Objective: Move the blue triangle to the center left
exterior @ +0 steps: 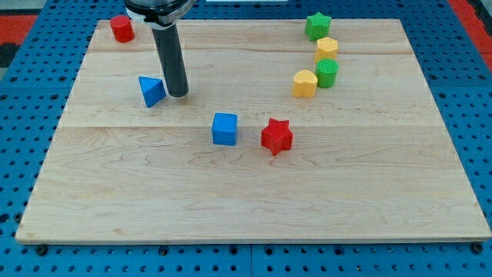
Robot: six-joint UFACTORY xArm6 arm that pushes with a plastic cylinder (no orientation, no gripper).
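One big wooden bench [254,192] fills most of the view, sitting on a blue pegboard [23,154], and eight small blocks are scattered over it. No hand on this rig, so nothing spread or pinched to report, just a dark rod [171,58] coming down from the view's top.

My tip [178,95] sits just beside the blue triangle [151,91], on its right in the view, touching or very nearly so; I can't quite tell which. The triangle is in the upper left part of the bench, so center left is only a short way toward the view's bottom-left.

Other stuff: a blue cube [224,128] and a red star [277,136] near the middle, a red cylinder [121,28] in the top-left corner, and a cluster at upper right with a green star [317,25], two yellow blocks [327,48] [304,82] and a green one [327,73], shapes hard to call.

My guess is the triangle is light, rigid and slick on that smooth wood, so it should slide easily but could spin off the rod. I'd push on the middle of a flat face, not a corner.
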